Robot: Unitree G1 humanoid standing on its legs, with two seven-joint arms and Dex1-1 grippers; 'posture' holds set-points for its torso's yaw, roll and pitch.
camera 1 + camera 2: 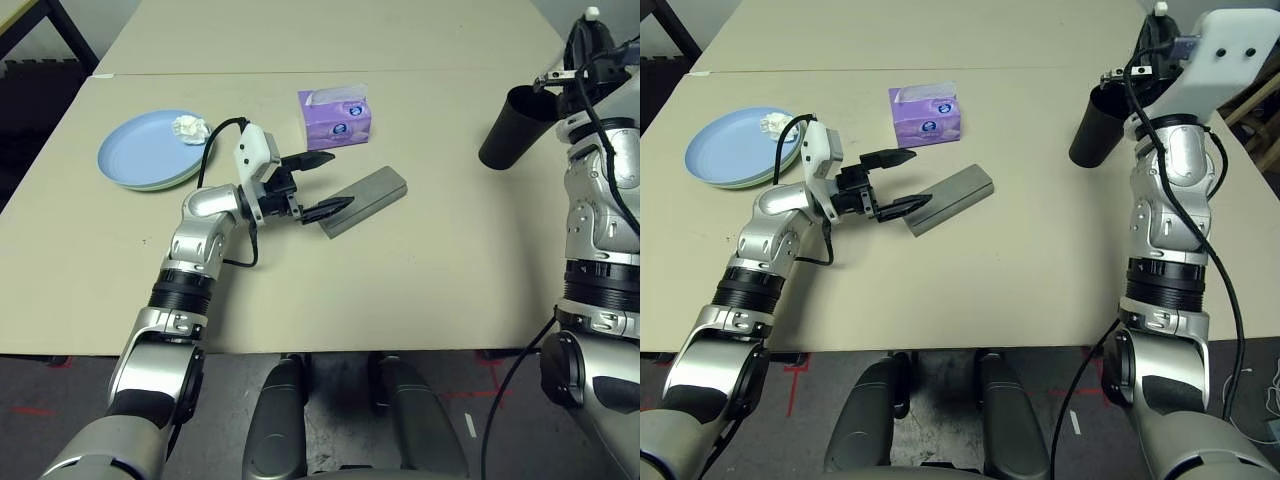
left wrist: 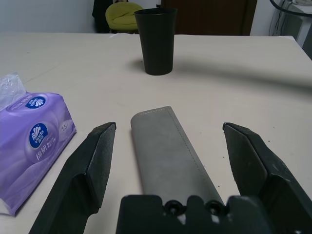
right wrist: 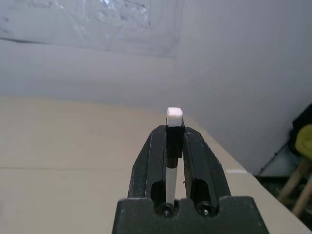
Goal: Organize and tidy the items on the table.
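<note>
Left wrist view: glasses case (image 2: 168, 151) flat on bench (image 2: 243, 97) — long axis running straight out between the fingers.
Left tool (image 1: 318, 184): wide open, empty, nearer arm.
Right tool (image 3: 174, 146): clamped on pen (image 3: 174, 115) — raised by cup (image 1: 512, 125).

1. Both eye views are evenly and brightly lit from overhead; the table (image 1: 420, 290) shows no glare.
2. Shadows are soft and short: a faint one beside the black cup (image 1: 512, 125) and one under the grey glasses case (image 1: 365, 200).
3. In the left wrist view, a broad soft shadow band crosses the table at upper right, behind the cup.
4. The right wrist view is dimmer and bluish; its background is soft, while the pen (image 3: 174, 118) tip is sharp.
</note>
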